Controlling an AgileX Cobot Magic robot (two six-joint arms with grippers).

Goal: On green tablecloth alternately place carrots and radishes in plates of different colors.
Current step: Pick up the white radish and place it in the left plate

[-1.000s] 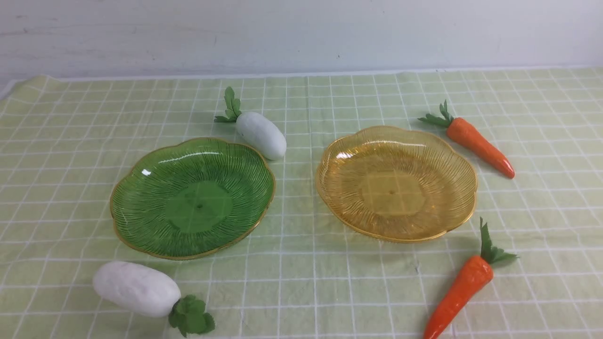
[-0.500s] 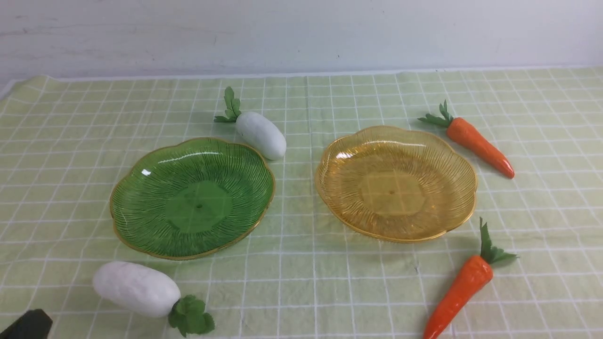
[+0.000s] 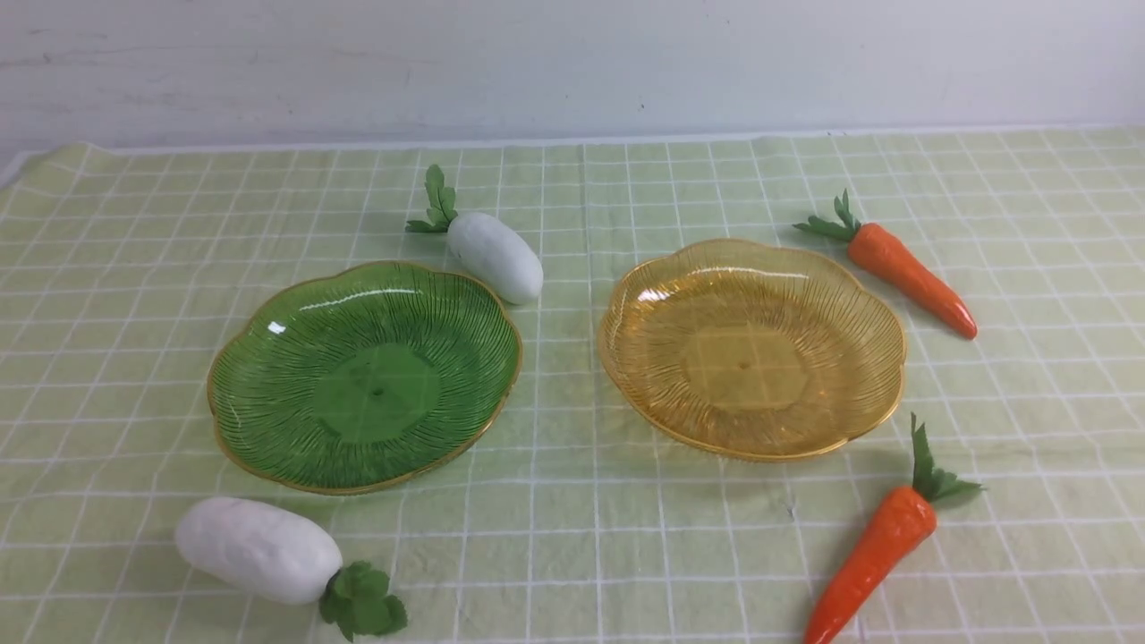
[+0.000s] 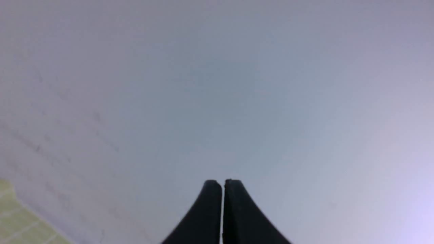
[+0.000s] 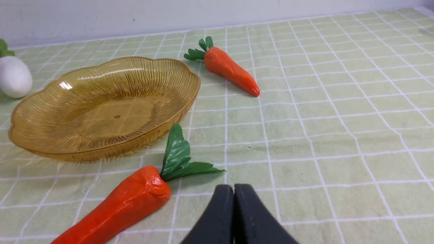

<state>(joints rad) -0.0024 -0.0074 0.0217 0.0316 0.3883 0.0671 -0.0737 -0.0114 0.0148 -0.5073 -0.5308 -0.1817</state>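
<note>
On the green tablecloth (image 3: 572, 537) a green plate (image 3: 365, 376) and an amber plate (image 3: 750, 347) lie side by side, both empty. One radish (image 3: 495, 256) rests behind the green plate, another radish (image 3: 258, 548) in front of it. A carrot (image 3: 911, 278) lies right of the amber plate, a second carrot (image 3: 872, 553) at the front right. Neither arm shows in the front view. My right gripper (image 5: 234, 188) is shut and empty, raised well above the table, short of the near carrot (image 5: 118, 206) and the amber plate (image 5: 101, 108). My left gripper (image 4: 222, 183) is shut, facing the wall.
A pale wall (image 3: 572, 63) runs along the cloth's far edge. In the left wrist view only a corner of the cloth (image 4: 20, 223) appears beneath that wall. The far carrot (image 5: 230, 69) and a radish (image 5: 13, 76) also appear in the right wrist view.
Half a second ago a dark part of the left arm showed at the front view's bottom-left corner; it is out of that view now. The plates and vegetables have not moved.
</note>
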